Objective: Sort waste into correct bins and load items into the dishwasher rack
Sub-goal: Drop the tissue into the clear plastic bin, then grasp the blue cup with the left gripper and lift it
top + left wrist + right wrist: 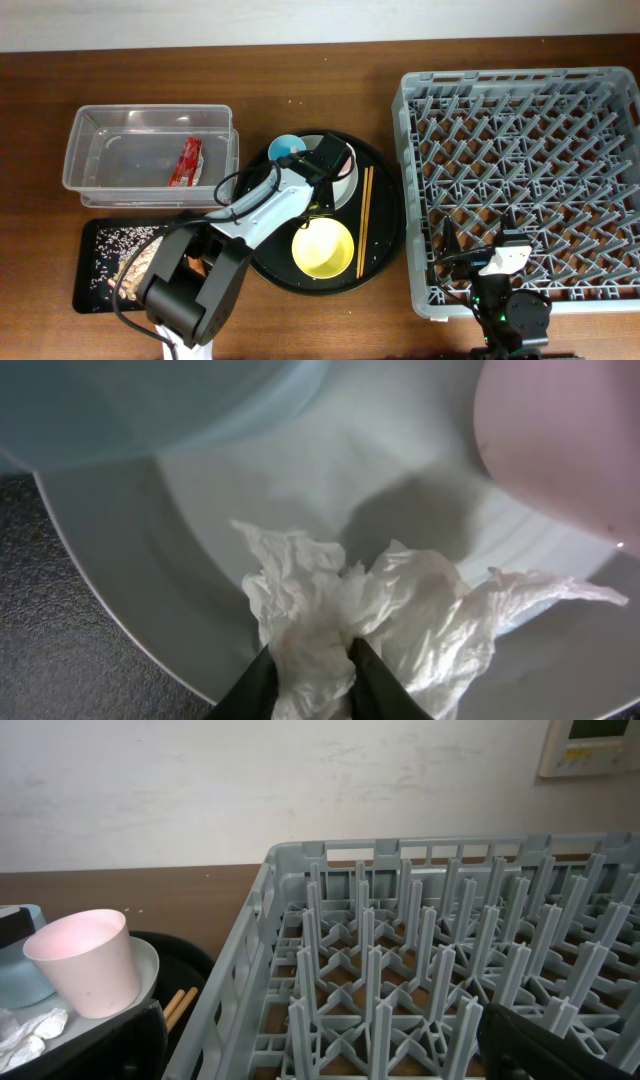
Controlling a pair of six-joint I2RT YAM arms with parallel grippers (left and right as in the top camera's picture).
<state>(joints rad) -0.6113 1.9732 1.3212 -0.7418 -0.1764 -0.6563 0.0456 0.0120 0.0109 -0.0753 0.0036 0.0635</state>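
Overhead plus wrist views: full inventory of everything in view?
dishwasher rack: 1, grey, right side
round tray: 1, black, centre
plate: 1, pale, on round tray
blue cup: 1, blue, round tray's far left
pink cup: 1, pink, on plate
yellow bowl: 1, yellow, round tray's near side
chopsticks: 2, wood, right of plate
tissue: 1, white, over plate
clear tub: 1, clear, far left
red wrapper: 1, red, in clear tub
small tray: 1, black, near left
rice grains: many, white, small tray
beige scraps: a clump, small tray
left gripper: shut on tissue
right gripper: open, over rack
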